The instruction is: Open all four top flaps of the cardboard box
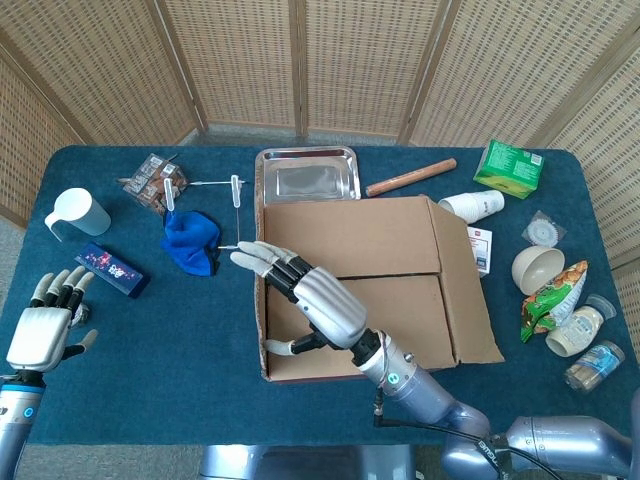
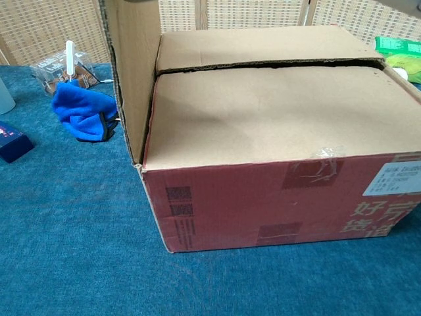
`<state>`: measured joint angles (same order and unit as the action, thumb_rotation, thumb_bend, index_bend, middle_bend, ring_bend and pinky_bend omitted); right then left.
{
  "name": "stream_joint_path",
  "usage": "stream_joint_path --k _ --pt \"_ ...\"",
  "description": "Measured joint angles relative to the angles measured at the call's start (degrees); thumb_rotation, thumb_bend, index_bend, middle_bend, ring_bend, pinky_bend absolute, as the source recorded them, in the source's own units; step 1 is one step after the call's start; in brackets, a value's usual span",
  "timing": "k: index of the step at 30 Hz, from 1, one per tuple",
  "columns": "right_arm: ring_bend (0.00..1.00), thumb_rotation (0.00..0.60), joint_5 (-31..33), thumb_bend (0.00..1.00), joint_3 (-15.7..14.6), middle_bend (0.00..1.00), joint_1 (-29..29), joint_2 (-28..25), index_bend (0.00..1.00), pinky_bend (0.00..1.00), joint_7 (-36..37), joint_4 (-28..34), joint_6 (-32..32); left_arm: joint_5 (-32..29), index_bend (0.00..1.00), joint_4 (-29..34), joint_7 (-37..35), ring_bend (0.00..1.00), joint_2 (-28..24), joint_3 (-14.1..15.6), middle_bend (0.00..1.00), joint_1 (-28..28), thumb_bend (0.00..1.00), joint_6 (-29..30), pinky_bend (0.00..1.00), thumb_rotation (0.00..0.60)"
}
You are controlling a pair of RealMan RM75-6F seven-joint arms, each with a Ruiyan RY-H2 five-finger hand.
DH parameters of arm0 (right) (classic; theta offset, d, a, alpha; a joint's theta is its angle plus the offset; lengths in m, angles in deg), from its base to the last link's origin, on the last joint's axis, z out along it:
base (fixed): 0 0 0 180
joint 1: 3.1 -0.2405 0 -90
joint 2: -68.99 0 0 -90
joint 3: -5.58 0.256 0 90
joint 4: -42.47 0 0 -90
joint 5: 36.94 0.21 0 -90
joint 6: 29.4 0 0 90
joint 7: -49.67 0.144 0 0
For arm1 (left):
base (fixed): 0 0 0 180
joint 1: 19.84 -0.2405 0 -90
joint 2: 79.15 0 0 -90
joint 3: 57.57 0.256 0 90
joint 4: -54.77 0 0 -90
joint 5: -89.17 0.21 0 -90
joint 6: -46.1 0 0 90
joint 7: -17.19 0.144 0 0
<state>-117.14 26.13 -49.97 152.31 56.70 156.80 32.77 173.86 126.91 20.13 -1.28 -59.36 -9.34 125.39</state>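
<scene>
**Left side flap raised; 2 long flaps lie shut beside the right hand**

The right hand (image 1: 315,305) reaches in over the near-left part of the cardboard box (image 2: 276,191), fingers spread and extended toward the table's left edge, thumb hanging below. It grasps nothing: the fingers reach out over the top edge of the left side flap (image 2: 131,72), which in the chest view stands roughly upright, tipped slightly outward, its plain brown inner face toward the box. In the head view that flap shows only as a thin edge along the box's left side.

The box sits near the middle of the table (image 1: 150,340), its long axis running left to right. Inward from the hand, to its right, lie the 2 long flaps: the near flap (image 2: 276,118) and the far flap (image 2: 263,43), both flat and closed, meeting along a dark seam that runs left to right. The right side flap (image 1: 470,290) lies spread outward at the box's right edge.

The left hand (image 1: 45,330) rests released, fingers apart, at the table's near-left corner, well apart from the box. The right hand is far nearer the work. By my judgement 2 flaps are done and 2 remain; the seam lies just right of the fingertips, so the next lift probably starts there.

A blue cloth (image 1: 192,240) lies just left of the upright flap.
</scene>
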Motion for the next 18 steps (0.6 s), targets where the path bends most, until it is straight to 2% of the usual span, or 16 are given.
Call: stream_joint_path --k 4,7,12,18 --pt "0.00 0.600 1.45 0.15 0.31 0.00 -0.09 -0.50 0.00 0.23 1.79 0.75 -0.67 0.00 0.00 0.06 0.07 0.00 -0.03 0.02 0.00 0.01 0.06 -0.03 0.00 0.600" --pt "0.02 0.600 2.15 0.23 0.42 0.00 -0.14 -1.24 0.00 0.24 2.91 1.06 -1.31 -0.03 0.00 0.08 0.12 0.00 -0.02 0.00 0.00 0.02 0.06 -0.06 0.00 0.600" --pt "0.15 0.600 2.86 0.38 0.51 0.00 -0.33 -2.51 0.00 0.24 6.28 1.87 -3.07 -0.19 0.00 0.05 0.23 0.00 0.04 -0.05 0.00 0.04 0.06 -0.20 0.00 0.600" --pt "0.25 0.600 4.54 0.44 0.82 0.19 -1.07 -6.10 0.00 0.24 13.72 3.33 -8.52 -0.26 0.00 -0.09 0.35 0.00 0.13 -0.05 0.00 0.07 0.06 -0.30 0.00 0.600"
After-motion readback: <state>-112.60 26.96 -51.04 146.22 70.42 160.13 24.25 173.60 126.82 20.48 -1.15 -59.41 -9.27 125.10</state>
